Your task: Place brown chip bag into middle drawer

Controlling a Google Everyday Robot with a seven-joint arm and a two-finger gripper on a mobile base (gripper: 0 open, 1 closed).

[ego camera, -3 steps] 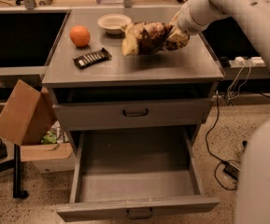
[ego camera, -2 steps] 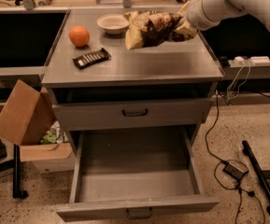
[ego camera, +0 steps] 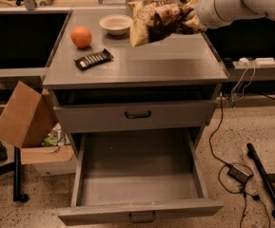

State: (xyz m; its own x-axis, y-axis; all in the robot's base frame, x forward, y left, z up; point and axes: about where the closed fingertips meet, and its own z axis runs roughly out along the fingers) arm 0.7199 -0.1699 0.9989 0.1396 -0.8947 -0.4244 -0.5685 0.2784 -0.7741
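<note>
Up comes the bag, higher than a moment ago and now clear of the table, while the arm has drawn back toward 2 o'clock. The end effector sits at 1 o'clock in the view, pinching the bag's right end, and the bag hangs out to its 9 o'clock, tilted with the pale lower corner dipping toward the table's front edge. Just at the bag's 9 o'clock is the bowl, apart from it. The orange lies at the bowl's 8 o'clock and the wrapper at the orange's 5 o'clock. Down at 6 o'clock, the middle drawer stands pulled wide open below the top drawer, which is slightly ajar.
</note>
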